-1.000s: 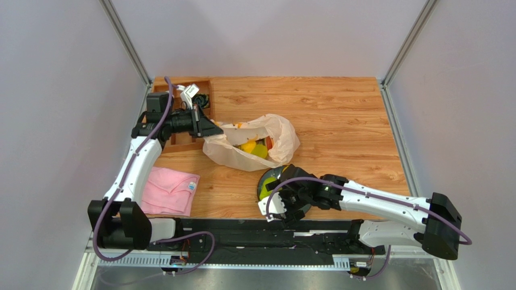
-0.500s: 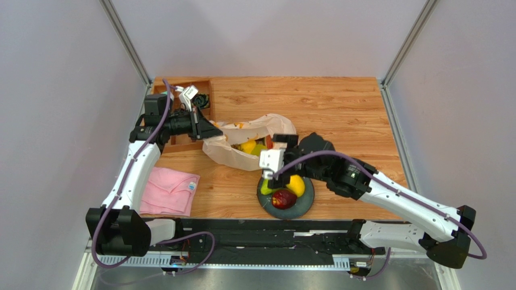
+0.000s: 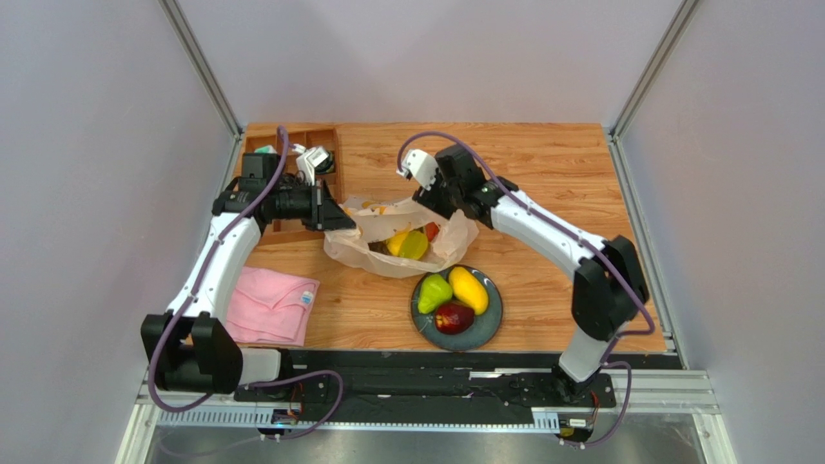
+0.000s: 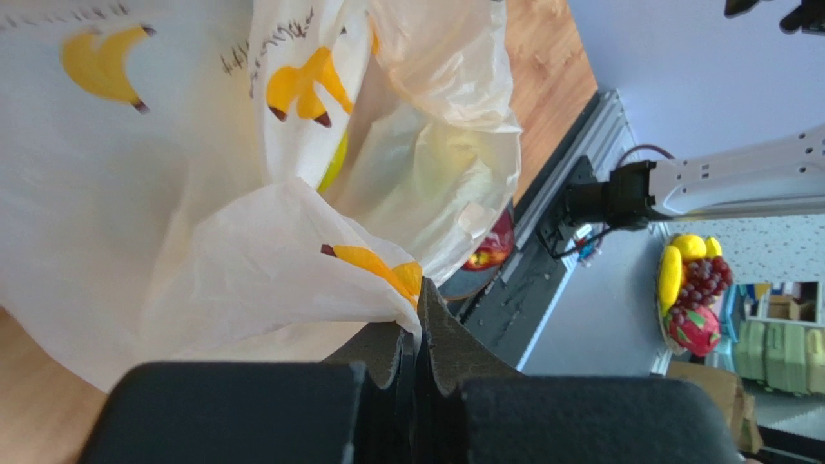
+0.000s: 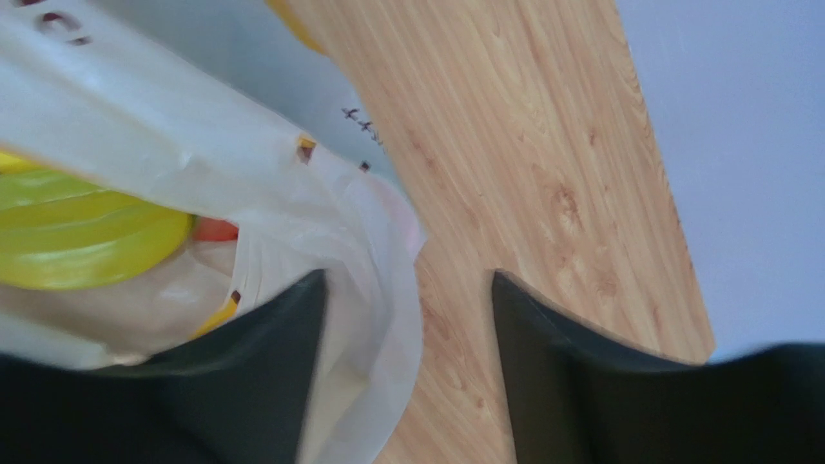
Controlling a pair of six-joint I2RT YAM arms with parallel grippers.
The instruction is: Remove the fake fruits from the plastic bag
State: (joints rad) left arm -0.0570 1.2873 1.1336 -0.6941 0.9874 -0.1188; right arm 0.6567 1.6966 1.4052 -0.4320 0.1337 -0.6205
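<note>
The plastic bag (image 3: 382, 253) lies crumpled mid-table with its mouth held up. My left gripper (image 3: 339, 217) is shut on the bag's left rim; in the left wrist view the film (image 4: 242, 261) is pinched at the gripper (image 4: 416, 314). My right gripper (image 3: 433, 205) is at the bag's far right rim, open, with the rim's edge (image 5: 382, 290) lying between its fingers (image 5: 281, 367). A yellow-green fruit (image 3: 414, 244) (image 5: 87, 242), a yellow one (image 3: 395, 236) and a bit of red (image 3: 431, 230) show inside. On the dark plate (image 3: 489, 324) lie a green pear (image 3: 434, 293), a yellow mango (image 3: 469, 289) and a dark red apple (image 3: 455, 318).
A folded pink cloth (image 3: 271, 304) lies near the left front edge. A wooden tray (image 3: 290, 230) with small items stands at the back left, under the left arm. Metal frame posts (image 3: 634, 203) run along both sides of the wooden table (image 3: 552, 155).
My right arm has swung from the plate at the near edge up to the bag's far right rim, and its jaws have narrowed. The left gripper has kept its hold on the bag.
</note>
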